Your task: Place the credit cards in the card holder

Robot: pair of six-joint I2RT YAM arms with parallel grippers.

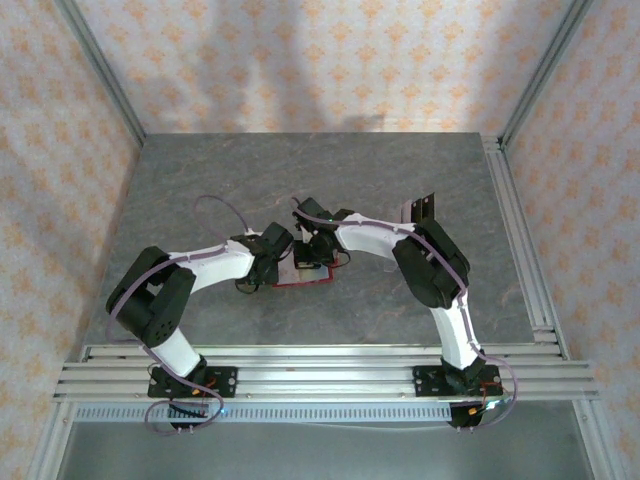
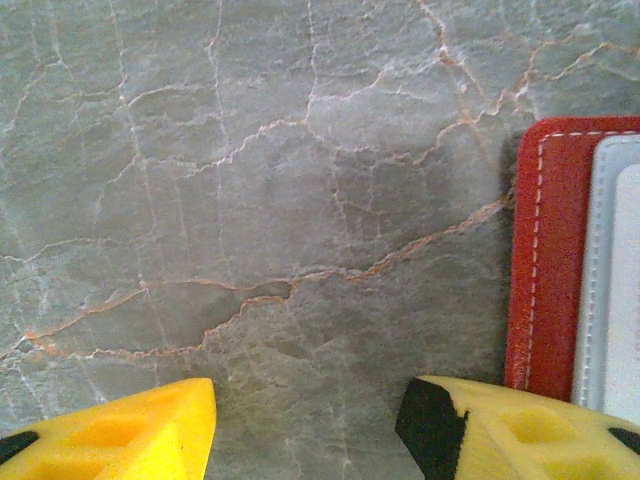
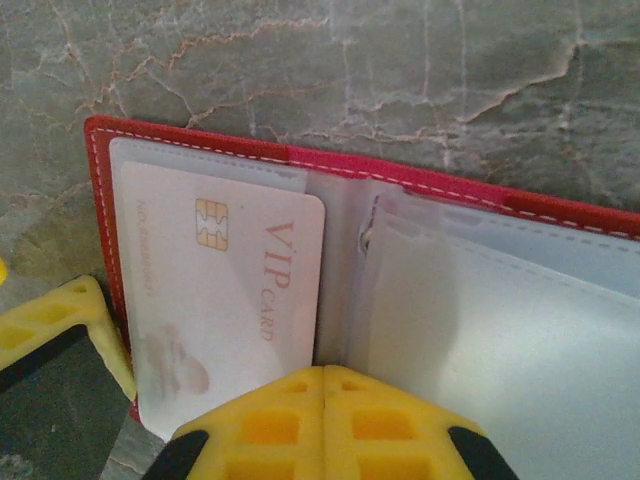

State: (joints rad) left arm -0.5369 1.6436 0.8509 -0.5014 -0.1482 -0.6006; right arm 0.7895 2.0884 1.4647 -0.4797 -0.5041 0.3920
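On the grey marble-patterned tabletop (image 2: 250, 200), the left gripper (image 2: 305, 405) stands partly open, with only bare table between its yellow fingers (image 2: 130, 435). One finger sits at the edge of the red stitched folding card holder (image 2: 545, 250), which lies opened flat at mid-table between the two arms. A pale pink VIP card with a gold chip (image 3: 235, 290) sits in its left clear pocket. The right gripper (image 3: 325, 385) is closed, fingers touching, at the holder's fold, with nothing visibly held.
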